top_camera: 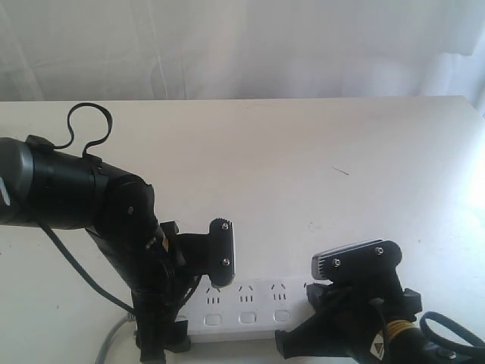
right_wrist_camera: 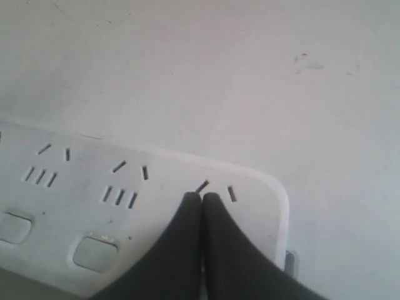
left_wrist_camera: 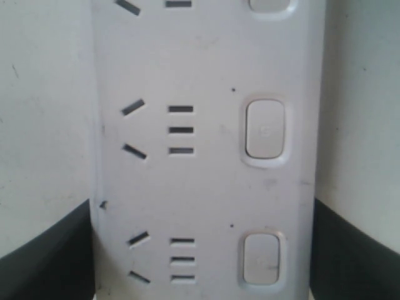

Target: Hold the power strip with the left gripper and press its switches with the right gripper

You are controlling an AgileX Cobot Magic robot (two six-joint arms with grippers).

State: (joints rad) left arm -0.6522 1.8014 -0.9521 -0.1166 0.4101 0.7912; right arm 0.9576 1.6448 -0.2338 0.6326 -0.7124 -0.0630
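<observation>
The white power strip [top_camera: 250, 303] lies along the table's near edge. Its grey cord [top_camera: 112, 337] runs off to the left. My left gripper [top_camera: 198, 297] straddles the strip near its cord end. In the left wrist view its black fingers [left_wrist_camera: 44, 256] sit against both long edges of the strip [left_wrist_camera: 206, 181], so it is shut on it. Square switches [left_wrist_camera: 265, 129] show beside the socket slots. My right gripper [right_wrist_camera: 202, 197] is shut, its tips together over the last socket group by the strip's rounded end [right_wrist_camera: 269, 200]. That group's switch is hidden under the fingers; the neighbouring switch [right_wrist_camera: 94, 253] is uncovered.
The strip rests on a white table [top_camera: 303, 159] with a white curtain [top_camera: 242, 45] behind it. The left arm's looped black cable [top_camera: 87, 125] sticks up at the left. The right arm's body with its yellow label [top_camera: 375, 349] covers the strip's right end.
</observation>
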